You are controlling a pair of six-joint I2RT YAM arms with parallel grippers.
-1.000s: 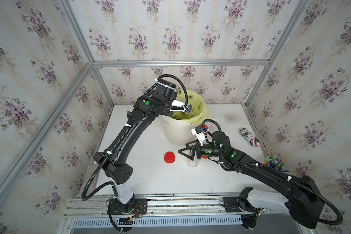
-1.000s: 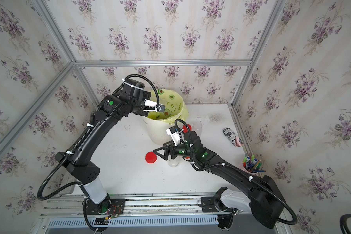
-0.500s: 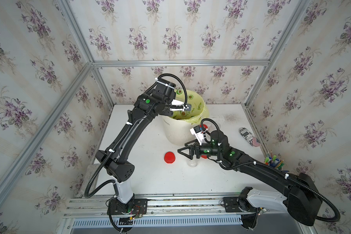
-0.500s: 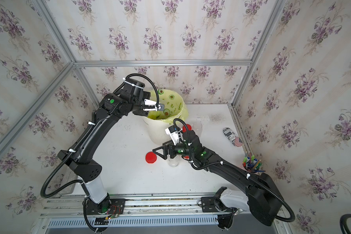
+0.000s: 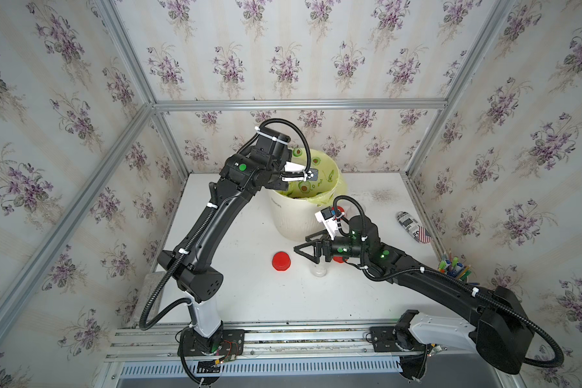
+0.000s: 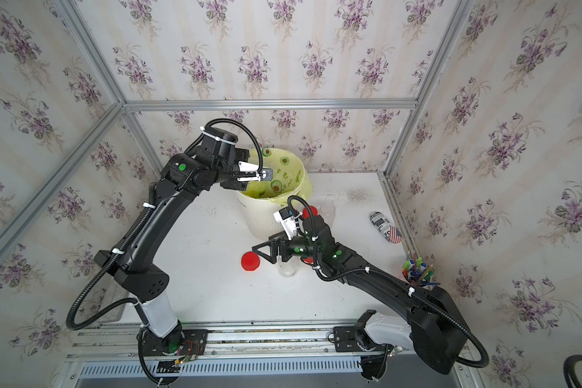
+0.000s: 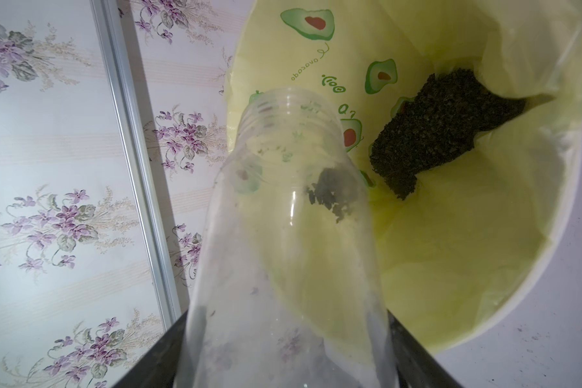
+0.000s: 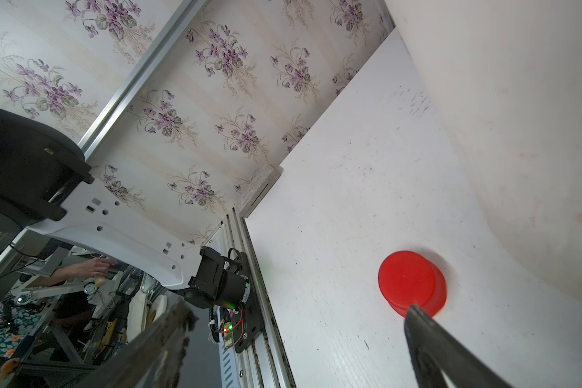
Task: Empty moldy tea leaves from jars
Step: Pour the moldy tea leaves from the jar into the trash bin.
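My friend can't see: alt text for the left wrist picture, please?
A clear lidless jar in the left gripper tips mouth-first over a white bin with an avocado-print liner. Dark tea leaves lie heaped inside; a few cling in the jar.

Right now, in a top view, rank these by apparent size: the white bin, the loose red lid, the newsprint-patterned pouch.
1. white bin, by far the largest.
2. newsprint-patterned pouch, longer than the lid.
3. loose red lid, clearly the smallest.
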